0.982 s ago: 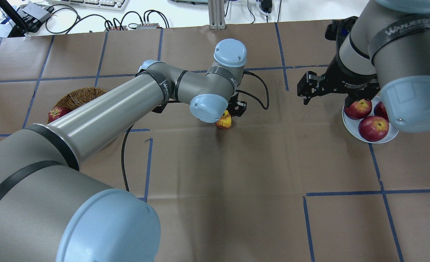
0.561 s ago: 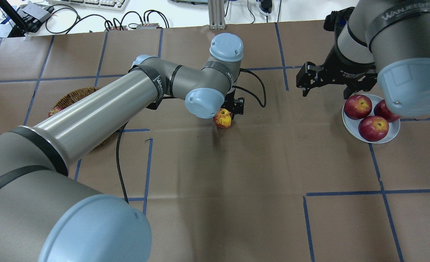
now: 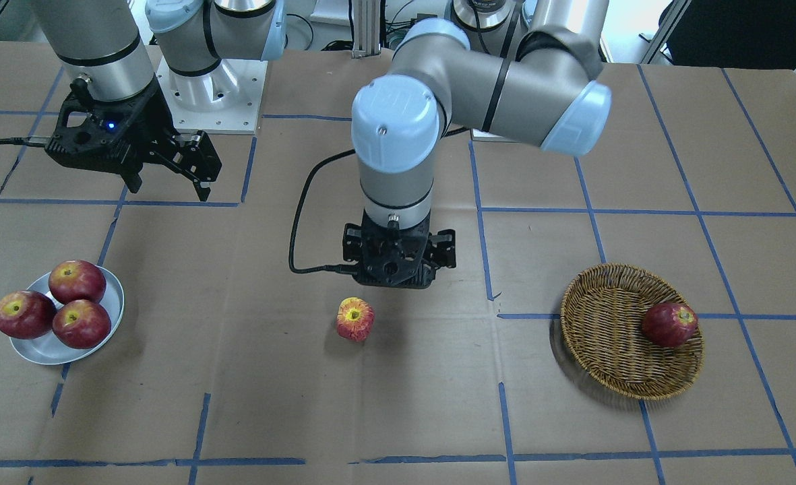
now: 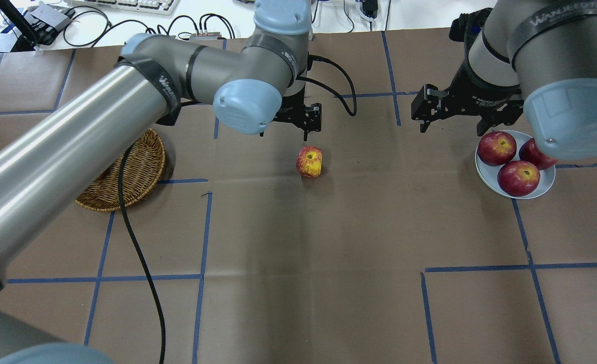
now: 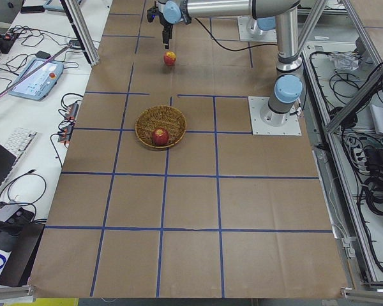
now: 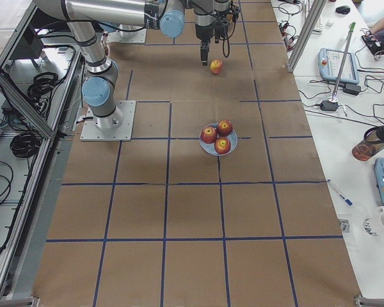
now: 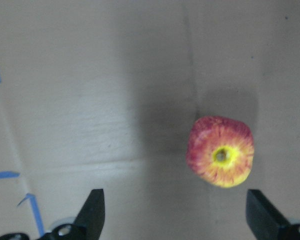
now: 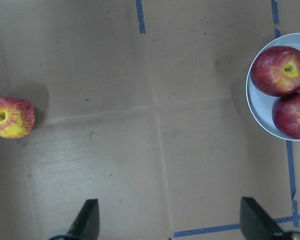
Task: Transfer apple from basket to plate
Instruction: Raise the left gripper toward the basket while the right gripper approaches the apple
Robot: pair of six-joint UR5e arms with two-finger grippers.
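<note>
Red-yellow apple point(image 4: 310, 162) out of basket point(image 3: 600, 323), resting on surface point(image 4: 298, 242) midway toward plate point(image 3: 40, 349) | left claw point(image 3: 398, 263) hovers open above it | right claw point(image 4: 452, 126) open beside plate | roughly halfway: plating undone

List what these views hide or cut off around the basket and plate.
- Overhead view: the left arm covers part of the basket, hiding the dark apple inside.
- Overhead view: the right arm overlaps the plate and one of its apples.
- Right wrist view: the frame's right edge cuts off the plate.
</note>
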